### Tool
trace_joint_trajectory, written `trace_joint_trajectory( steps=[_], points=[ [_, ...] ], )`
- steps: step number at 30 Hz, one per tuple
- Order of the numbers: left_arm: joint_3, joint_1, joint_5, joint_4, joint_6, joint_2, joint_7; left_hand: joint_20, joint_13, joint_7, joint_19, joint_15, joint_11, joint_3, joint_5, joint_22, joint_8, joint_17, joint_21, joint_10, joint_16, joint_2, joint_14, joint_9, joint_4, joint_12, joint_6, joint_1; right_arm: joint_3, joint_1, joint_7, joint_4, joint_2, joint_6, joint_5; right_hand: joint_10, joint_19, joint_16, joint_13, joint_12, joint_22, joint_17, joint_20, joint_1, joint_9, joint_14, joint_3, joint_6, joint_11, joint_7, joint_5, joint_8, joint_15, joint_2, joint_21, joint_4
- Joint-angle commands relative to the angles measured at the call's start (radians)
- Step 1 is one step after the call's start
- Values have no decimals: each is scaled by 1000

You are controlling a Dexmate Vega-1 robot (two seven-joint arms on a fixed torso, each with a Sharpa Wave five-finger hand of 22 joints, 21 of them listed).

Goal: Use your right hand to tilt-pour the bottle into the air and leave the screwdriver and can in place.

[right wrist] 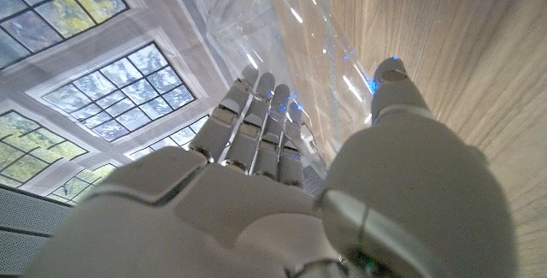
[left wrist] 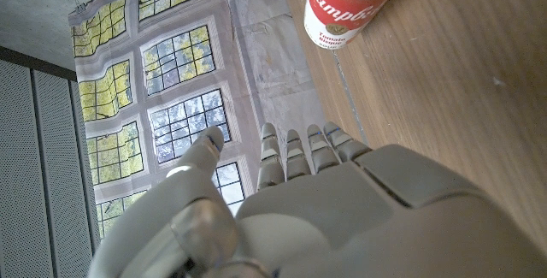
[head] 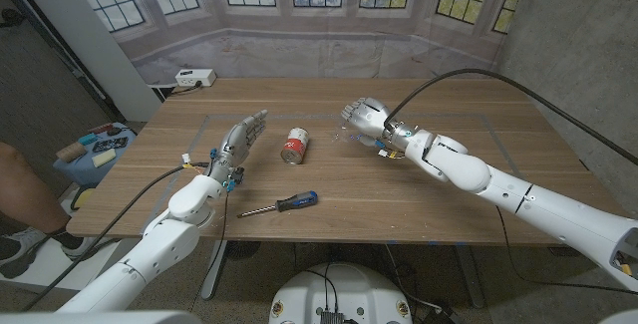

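Both arms are built of smooth, glossy white rounded shells, jointed in segments. The left hand [head: 239,143] and right hand [head: 365,117] are pale grey, with blocky segmented fingers [left wrist: 295,150] and darker seams between the plates. Thick black cables run along each forearm, the right one arching off toward two o'clock. Small blue and yellow fittings cluster at each wrist.

Clear glossy plastic bottle [right wrist: 282,47], wooden table [head: 399,194]
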Motion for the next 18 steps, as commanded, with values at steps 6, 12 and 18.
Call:
trace_joint_trajectory(
  steps=[6,12,18],
  points=[
    [-5,12,-1,-8,-4,3,4,5,2,-4,7,1,0,2,8,6,-1,1,-4,10,-1,-2,8,5,4,-3,8,2,-12,15,42,-5,0,15,-69,12,-1,-5,2,-3,3,5,8,-9,3,9,43,26,3,-18,6,0,-44,10,-2,27],
    [-6,13,-2,-7,-2,3,6,4,2,-4,7,0,0,2,8,6,-1,1,-4,9,-1,-2,8,5,4,-3,8,2,-18,22,48,-3,3,22,-87,14,-1,-6,2,-2,3,7,7,-10,2,11,47,35,2,-22,5,2,-44,11,-2,25],
    [-5,10,-4,1,-3,-1,3,4,2,-4,8,0,-4,2,8,6,-1,1,-4,9,-1,-2,8,5,4,-3,8,2,-19,29,56,8,11,27,-80,17,0,-9,-1,-3,3,8,5,-8,1,9,50,43,-1,-31,5,2,-47,10,-2,21]
  ],
)
